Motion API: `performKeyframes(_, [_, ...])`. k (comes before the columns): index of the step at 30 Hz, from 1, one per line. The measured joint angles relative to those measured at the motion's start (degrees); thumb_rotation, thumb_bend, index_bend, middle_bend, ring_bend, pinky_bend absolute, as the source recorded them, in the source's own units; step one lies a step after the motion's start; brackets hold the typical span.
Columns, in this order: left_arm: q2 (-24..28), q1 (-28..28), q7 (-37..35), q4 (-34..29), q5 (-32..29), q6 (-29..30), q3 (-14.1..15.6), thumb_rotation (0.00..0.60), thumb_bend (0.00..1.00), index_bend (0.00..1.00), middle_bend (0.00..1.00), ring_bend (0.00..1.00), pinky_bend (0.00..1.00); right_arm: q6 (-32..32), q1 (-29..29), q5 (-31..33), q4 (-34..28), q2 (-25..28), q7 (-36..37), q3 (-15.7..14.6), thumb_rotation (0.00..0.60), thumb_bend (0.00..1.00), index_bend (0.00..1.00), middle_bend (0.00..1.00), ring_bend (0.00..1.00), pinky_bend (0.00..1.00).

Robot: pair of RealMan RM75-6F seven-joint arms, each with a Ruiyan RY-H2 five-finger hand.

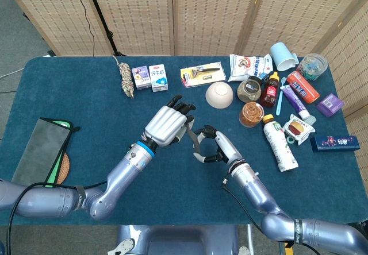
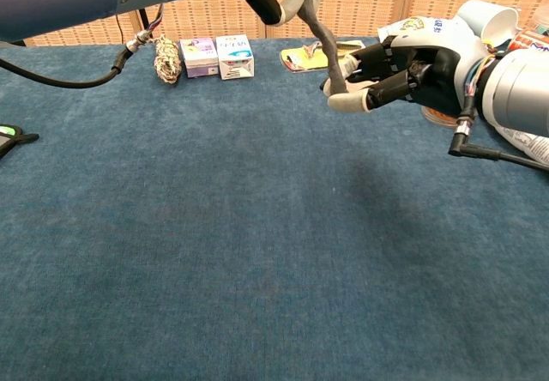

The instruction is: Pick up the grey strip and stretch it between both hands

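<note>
The grey strip point(image 2: 328, 39) hangs in the air above the middle of the blue table, short and slack, running from my left hand down to my right. My left hand point(image 1: 168, 122) holds its upper end between curled fingers point(image 2: 273, 2) at the top of the chest view. My right hand point(image 2: 403, 70) sits just right of it and lower, pinching the strip's lower end point(image 1: 196, 146) between thumb and fingers. The two hands point(image 1: 213, 146) are close together, about a hand's width apart.
Along the table's back stand two small cartons point(image 1: 149, 77), a rope bundle point(image 1: 125, 78), a razor pack point(image 1: 202, 73) and a white bowl point(image 1: 219, 94). Bottles, jars and packets point(image 1: 279, 146) crowd the right side. A grey pouch point(image 1: 39, 149) lies at the left edge.
</note>
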Motion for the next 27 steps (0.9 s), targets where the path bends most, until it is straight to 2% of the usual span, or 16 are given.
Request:
performKeyframes(18, [0.11,0.16,-0.29,0.03,0.42,-0.08,0.16,0.6,0.61,0.72,0.23,0.2,0.07,-0.29,0.14,-0.17,0.2,0.03,0.23,0.04,0.6,0.65,0.59,0.3,0.08,0.0])
performKeyframes(27, [0.61,0.55,-0.71,-0.54,1.26,-0.05,0.37,0.6,0.61,0.72,0.23,0.2,0.07,-0.59,0.06,-0.09,0.05,0.48,0.42,0.02,0.6,0.7,0.64,0.34,0.12,0.0])
